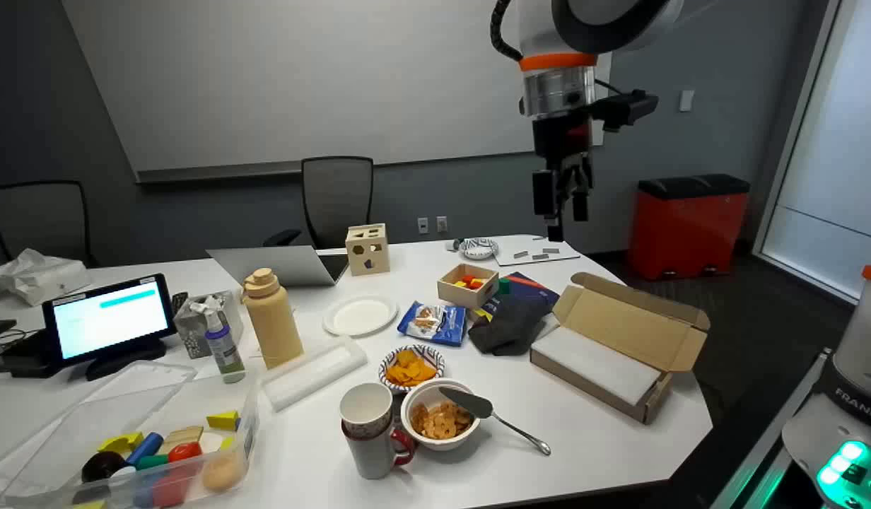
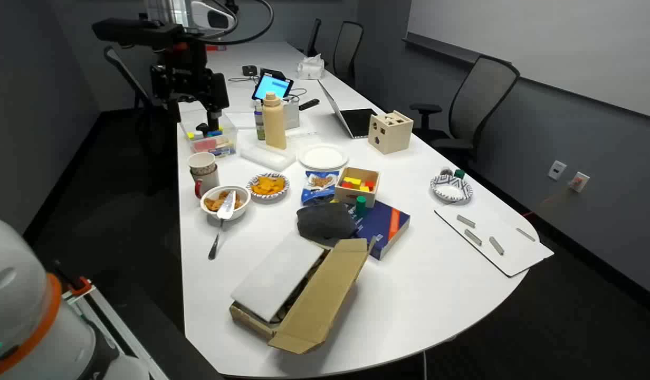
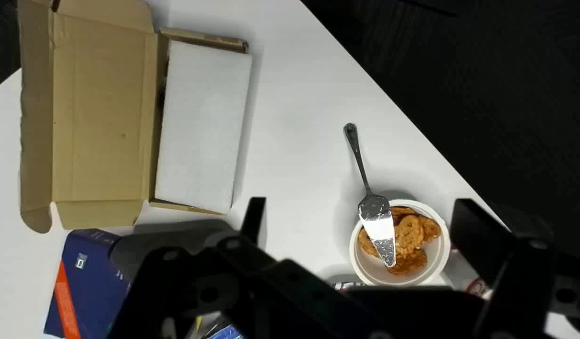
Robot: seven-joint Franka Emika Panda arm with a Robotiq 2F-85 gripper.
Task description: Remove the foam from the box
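The tan cardboard box [image 1: 584, 385] stands on the table with its flap lid open, also in an exterior view [image 2: 325, 298] and in the wrist view [image 3: 99, 108]. A white foam slab [image 1: 594, 362] lies in its opening; it also shows in an exterior view [image 2: 280, 274] and in the wrist view [image 3: 203, 127]. A dark gap runs between the foam and the lid's hinge side. My gripper [image 1: 567, 220] is high above the table, away from the box, also in an exterior view [image 2: 194, 119]. In the wrist view its fingers [image 3: 364, 219] are wide apart with nothing held.
A white bowl of cookies [image 3: 410, 240] with a metal cake server [image 3: 377, 221] across it shows below the fingers. Stacked mugs [image 1: 372, 431] and a chip bowl [image 1: 409, 367] stand beside it. A dark cloth [image 1: 510, 325] and blue box [image 2: 380, 227] lie against the box's end.
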